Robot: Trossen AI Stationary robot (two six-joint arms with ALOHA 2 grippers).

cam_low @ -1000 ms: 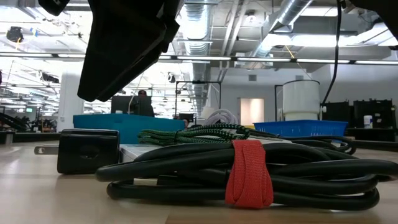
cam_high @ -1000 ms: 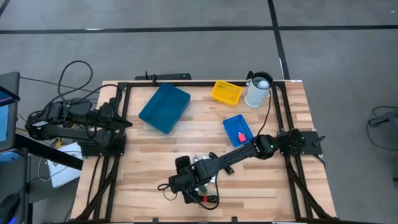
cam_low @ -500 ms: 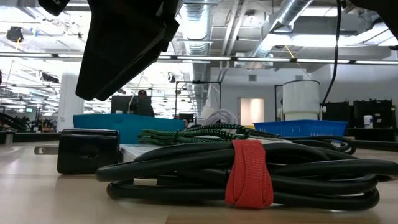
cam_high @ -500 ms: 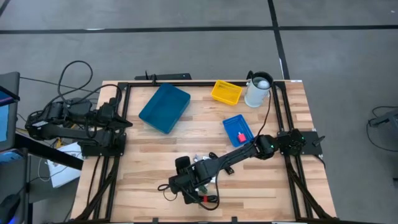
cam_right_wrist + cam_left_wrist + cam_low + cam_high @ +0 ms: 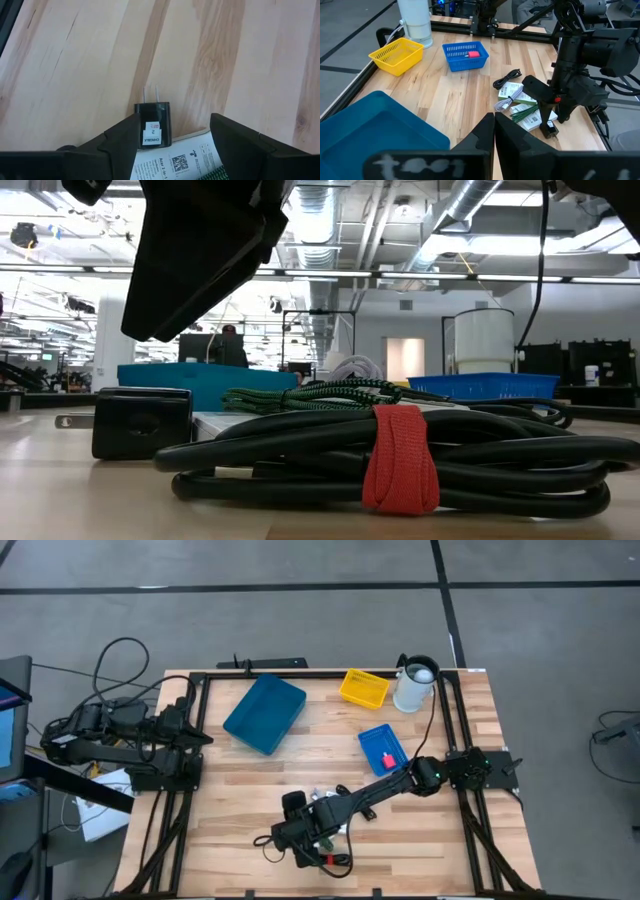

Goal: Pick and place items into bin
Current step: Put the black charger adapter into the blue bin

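**Operator:** Report pincer status and position.

**Arm:** My right pincer (image 5: 172, 131) is spread and pinches nothing. It hangs just above the black plug adapter (image 5: 152, 125), one finger to each side of it, not touching as far as I can tell. My left pincer (image 5: 494, 131) is pressed together, empty, parked at the left edge of the surface (image 5: 250, 800).

**Operator:** Location of the items?

**Arm:** They lie in one pile near the front of the surface. The adapter sits at the pile's edge, prongs pointing away from it. Its rear touches or overlaps a white printed card (image 5: 185, 160); I cannot tell which. Close by lie a green strip (image 5: 300, 396) and a coiled black cord (image 5: 400, 455) bound with a red strap (image 5: 400, 460). The bins stand well apart from the pile: a large blue bin (image 5: 264, 712), a yellow basket (image 5: 364, 688) and a small blue basket (image 5: 383, 748) with a red-pink piece (image 5: 387, 759) already in it.

**Operator:** Failure modes from this position?

**Arm:**
1. Card pickup. If the fingers close low, they may catch the card edge with the adapter and drag it along.
2. Slip. The adapter's sides look smooth; an off-centre grip may rotate it out.
3. Snag. A descent shifted toward the pile may hook the cord.

**Operator:** Legible markings?

**Arm:** The adapter carries a small white sticker with red and dark marks, too small to read. The card shows a square code and "Acer 2-in-1", as best I can read it.
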